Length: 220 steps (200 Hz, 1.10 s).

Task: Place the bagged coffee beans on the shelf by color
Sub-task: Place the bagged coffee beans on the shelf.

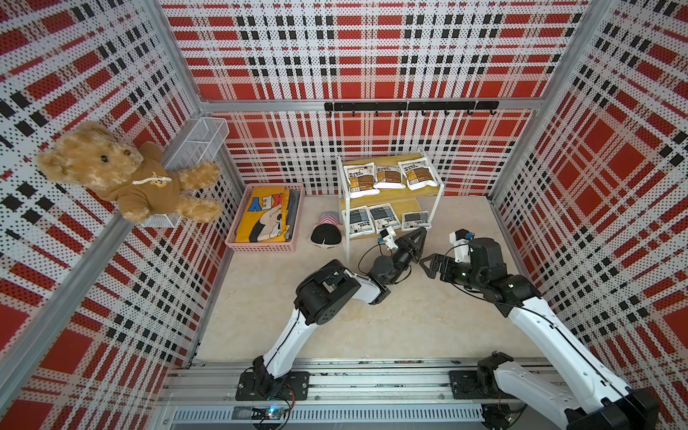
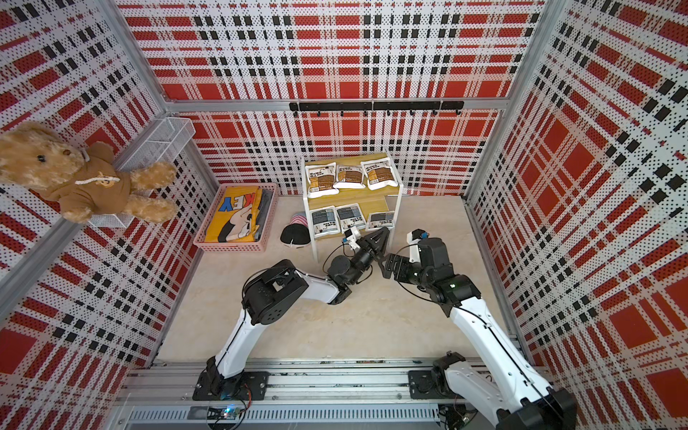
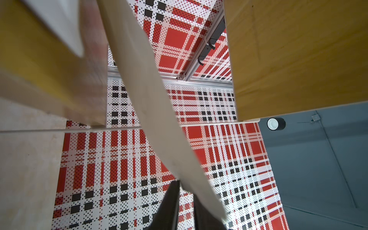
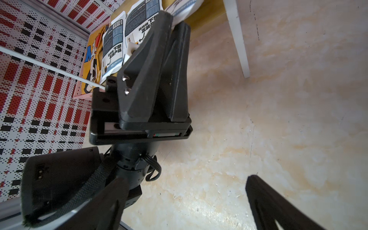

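Just beside the left pincer (image 4: 174,19) stands the shelf's white leg (image 4: 237,39).

Both top views looked down from high above the front rail (image 1: 353,383), covering the whole cell, nearly identical, offset sideways. Left wrist view sat close under the shelf (image 3: 298,49) boards, facing up past a white leg (image 3: 151,111) to wall (image 3: 119,159) and ceiling (image 3: 318,169). Right wrist view looked slantwise down on the tabletop (image 4: 278,99), close on the left gripper (image 4: 175,20); shelf's lower tier shared with top views.
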Available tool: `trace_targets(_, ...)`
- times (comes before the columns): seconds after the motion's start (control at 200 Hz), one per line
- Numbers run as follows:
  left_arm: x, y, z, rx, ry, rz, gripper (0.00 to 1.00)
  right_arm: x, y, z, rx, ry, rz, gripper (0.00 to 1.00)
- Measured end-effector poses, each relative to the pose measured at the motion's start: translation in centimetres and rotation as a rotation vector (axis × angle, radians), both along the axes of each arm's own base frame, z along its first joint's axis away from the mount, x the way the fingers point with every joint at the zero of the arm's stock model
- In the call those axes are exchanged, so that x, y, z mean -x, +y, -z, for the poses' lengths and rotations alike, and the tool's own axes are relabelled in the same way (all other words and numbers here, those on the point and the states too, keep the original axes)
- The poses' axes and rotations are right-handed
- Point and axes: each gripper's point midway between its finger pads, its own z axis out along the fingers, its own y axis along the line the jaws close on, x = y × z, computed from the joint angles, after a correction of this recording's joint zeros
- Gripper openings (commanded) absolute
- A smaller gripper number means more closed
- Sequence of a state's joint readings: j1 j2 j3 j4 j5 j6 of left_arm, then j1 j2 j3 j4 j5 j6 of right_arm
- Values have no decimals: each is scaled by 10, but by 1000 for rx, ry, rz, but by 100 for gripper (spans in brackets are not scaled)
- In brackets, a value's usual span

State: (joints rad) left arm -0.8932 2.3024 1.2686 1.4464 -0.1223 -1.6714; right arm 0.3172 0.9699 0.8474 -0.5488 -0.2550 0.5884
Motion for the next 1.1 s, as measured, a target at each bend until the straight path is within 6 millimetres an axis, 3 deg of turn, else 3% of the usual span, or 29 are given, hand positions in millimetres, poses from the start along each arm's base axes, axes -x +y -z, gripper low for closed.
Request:
trace_targets(0.24, 3, -15, 6, -31, -1, 70, 36, -1, -1, 0, -4, 1, 2, 100)
trace_targets(0.736, 9, -28, 20, -114, 5, 169, 39, -2, -2, 1, -15, 0, 2, 100)
trace_targets(0.937, 9, -36, 6, -123, -44, 200, 48, 0, -2, 4, -17, 1, 2, 100)
trace_targets(1.102, 7, -34, -5, -148, -110, 194, 50, 2, -2, 9, -21, 10, -3, 100)
